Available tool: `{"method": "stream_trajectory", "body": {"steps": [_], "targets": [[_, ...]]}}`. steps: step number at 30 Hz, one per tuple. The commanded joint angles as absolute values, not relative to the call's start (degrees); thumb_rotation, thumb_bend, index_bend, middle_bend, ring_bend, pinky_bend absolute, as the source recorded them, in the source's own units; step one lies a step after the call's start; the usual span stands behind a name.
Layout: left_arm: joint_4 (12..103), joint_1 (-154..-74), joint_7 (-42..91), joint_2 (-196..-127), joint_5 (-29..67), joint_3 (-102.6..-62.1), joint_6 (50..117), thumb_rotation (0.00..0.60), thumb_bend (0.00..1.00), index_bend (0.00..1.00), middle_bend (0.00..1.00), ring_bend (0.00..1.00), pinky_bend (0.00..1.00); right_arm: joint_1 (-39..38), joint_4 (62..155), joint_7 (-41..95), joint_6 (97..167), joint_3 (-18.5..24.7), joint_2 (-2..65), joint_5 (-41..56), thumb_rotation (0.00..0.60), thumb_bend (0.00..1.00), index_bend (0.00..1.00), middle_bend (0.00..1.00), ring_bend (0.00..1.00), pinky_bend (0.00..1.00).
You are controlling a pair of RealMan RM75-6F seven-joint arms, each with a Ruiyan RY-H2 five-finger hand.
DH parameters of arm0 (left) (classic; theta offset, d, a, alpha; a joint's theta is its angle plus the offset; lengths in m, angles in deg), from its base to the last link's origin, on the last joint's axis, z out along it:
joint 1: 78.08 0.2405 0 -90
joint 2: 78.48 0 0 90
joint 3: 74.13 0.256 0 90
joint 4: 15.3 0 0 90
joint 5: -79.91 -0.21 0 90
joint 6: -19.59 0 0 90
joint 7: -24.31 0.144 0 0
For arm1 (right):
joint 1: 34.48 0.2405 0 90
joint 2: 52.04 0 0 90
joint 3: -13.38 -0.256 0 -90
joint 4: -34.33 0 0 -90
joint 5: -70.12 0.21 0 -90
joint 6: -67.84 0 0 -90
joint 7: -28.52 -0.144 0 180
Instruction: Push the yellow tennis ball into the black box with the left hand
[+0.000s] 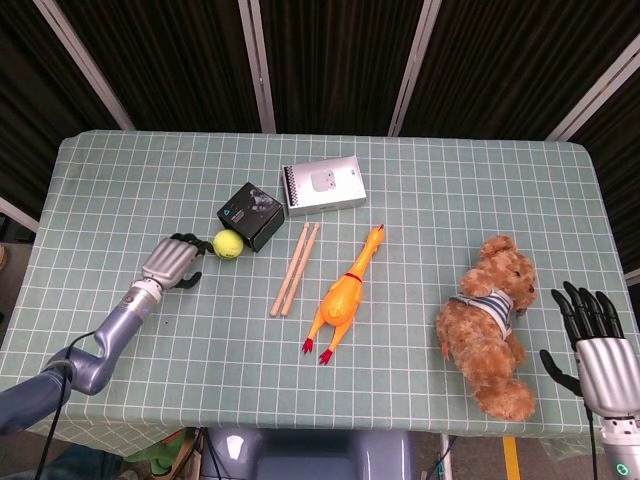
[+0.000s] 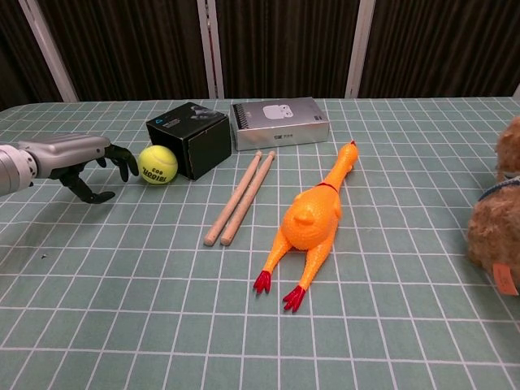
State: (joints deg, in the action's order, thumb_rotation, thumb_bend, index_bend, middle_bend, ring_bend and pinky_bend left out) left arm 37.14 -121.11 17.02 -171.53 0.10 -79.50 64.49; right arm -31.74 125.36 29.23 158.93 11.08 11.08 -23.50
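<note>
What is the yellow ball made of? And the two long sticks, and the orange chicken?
The yellow tennis ball looks fuzzy, like felt over rubber; its surface is matte with dark print. The two sticks look like bare wood: pale tan, dull, with no shine. The orange chicken seems to be soft rubber or vinyl; it is smooth with a slight sheen.

Bright, even light — perhaps overhead
</note>
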Motion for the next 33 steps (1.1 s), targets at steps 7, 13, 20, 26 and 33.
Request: {"method": "stream_trajectory", "body": {"steps": [7, 13, 20, 26, 33], "targets": [[35.6, -122.13, 15.98, -173.09, -0.79, -79.33, 64.98, 0.6, 0.39, 0.21, 0.21, 0.11, 0.2, -31.57, 125.37, 28.85, 158.75, 11.09, 10.88, -23.65, 0.6, 0.34, 0.0, 0.0, 0.0, 0.0], [35.15, -122.32, 16.95, -173.62, -0.11, -79.54, 64.79, 0.6, 0.39, 0.19, 0.16, 0.1, 0.19, -31.49, 125.38, 28.79, 158.62, 11.11, 10.84, -23.65, 0.6, 0.34, 0.0, 0.0, 0.0, 0.0], [35.66, -122.59, 17.71, -173.59, 0.67, -79.66, 63.99, 0.6, 0.39, 0.18, 0.17, 0.1, 0.19, -31.54, 125.37, 28.71, 158.75, 11.13, 10.81, -23.71, 0.6, 0.34, 0.0, 0.0, 0.0, 0.0], [36.87, -122.65, 17.99, -173.2, 0.71, -79.53, 64.0, 0.6, 0.39, 0.17, 0.32, 0.12, 0.19, -31.52, 125.35, 28.74, 158.78, 11.13, 10.9, -23.75, 0.6, 0.34, 0.0, 0.0, 0.0, 0.0], [38.22, -122.95, 18.82, -172.74, 1.31, -79.71, 63.51, 0.6, 0.39, 0.18, 0.43, 0.17, 0.19, -31.6, 125.24, 28.53, 159.05, 11.1, 10.93, -23.83, 0.6, 0.34, 0.0, 0.0, 0.0, 0.0]]}}
